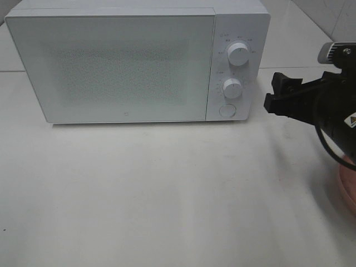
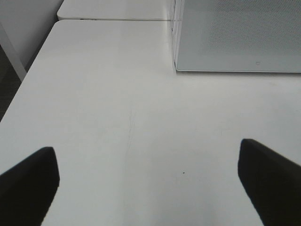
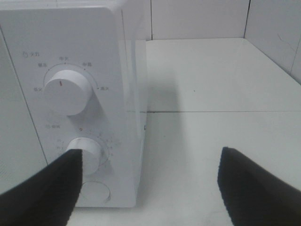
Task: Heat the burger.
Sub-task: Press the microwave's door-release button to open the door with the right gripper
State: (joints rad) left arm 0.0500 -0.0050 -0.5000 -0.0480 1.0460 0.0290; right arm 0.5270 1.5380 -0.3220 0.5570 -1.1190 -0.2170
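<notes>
The burger shows in no view. The white microwave [image 1: 111,61] stands at the back of the table with its door shut. Just to the right of its control panel, my right gripper [image 1: 273,93] hangs open and empty. In the right wrist view this gripper [image 3: 150,188] faces the panel, one dark finger [image 3: 42,188] overlapping the lower knob [image 3: 87,155]. My left gripper [image 2: 148,188] is open over bare table, with the microwave's door corner [image 2: 235,37] ahead; it is out of the high view.
The panel carries an upper knob [image 1: 240,53], a lower knob [image 1: 232,88] and a round button [image 1: 226,110]. A pink plate rim [image 1: 349,189] peeks out under my right arm at the right edge. White table [image 1: 167,189] lies before the microwave.
</notes>
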